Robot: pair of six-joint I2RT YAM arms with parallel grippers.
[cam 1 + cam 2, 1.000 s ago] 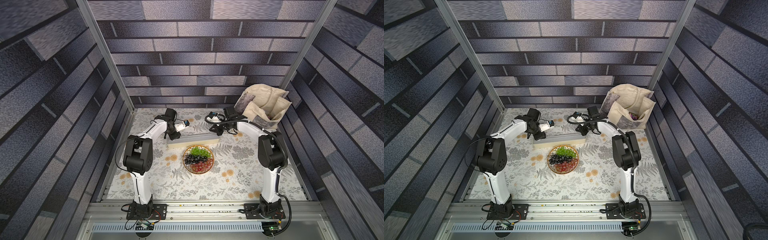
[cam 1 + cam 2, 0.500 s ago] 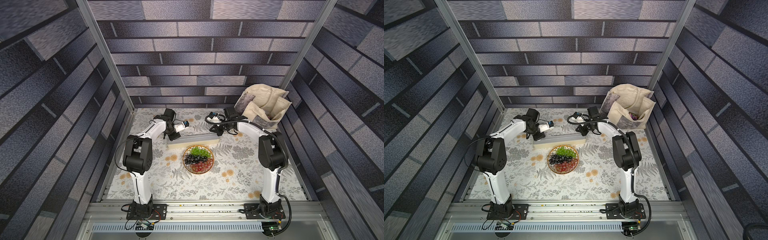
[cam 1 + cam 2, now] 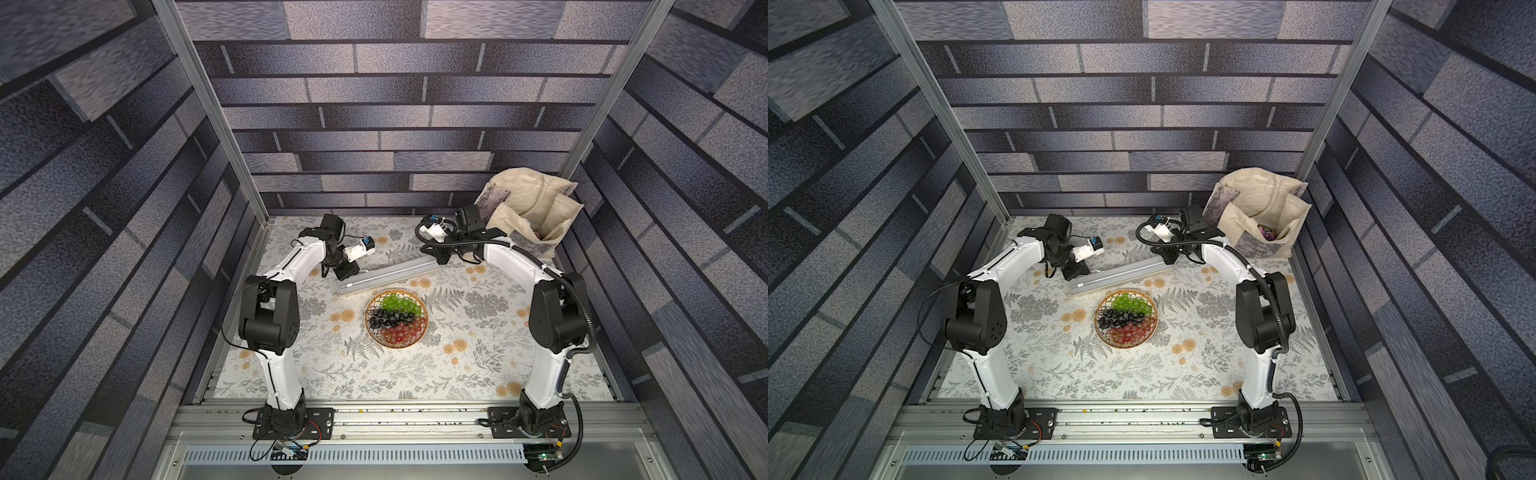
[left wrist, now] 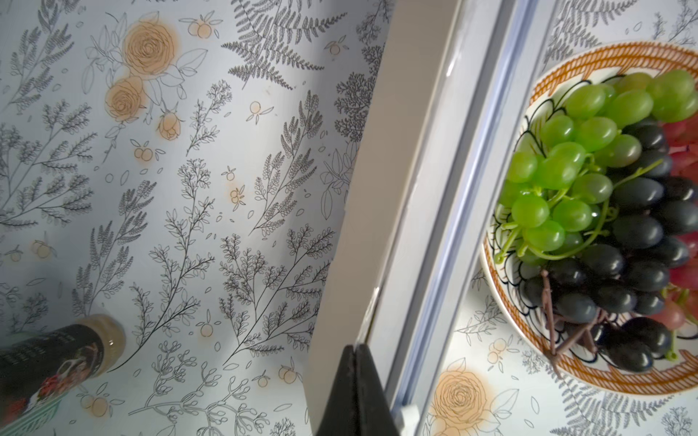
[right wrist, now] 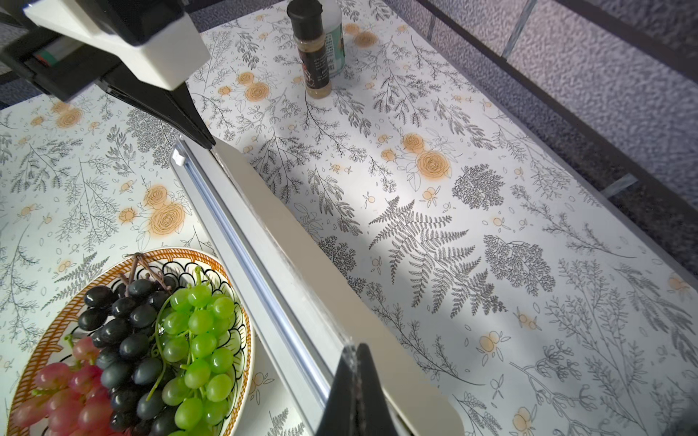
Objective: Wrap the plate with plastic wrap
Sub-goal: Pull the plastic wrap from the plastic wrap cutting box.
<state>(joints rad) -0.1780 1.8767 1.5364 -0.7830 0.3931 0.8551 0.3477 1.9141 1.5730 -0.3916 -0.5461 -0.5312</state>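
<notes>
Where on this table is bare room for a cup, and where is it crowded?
Free: the flowered cloth between the round tan plate of grapes and the front metal rail. Crowded: behind the plate, the long cream box, left tool and right tool.

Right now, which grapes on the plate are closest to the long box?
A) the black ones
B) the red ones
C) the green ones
C: the green grapes lie on the side of the plate next to the long box. The black grapes come after them, and the red grapes are farthest from it.
</notes>
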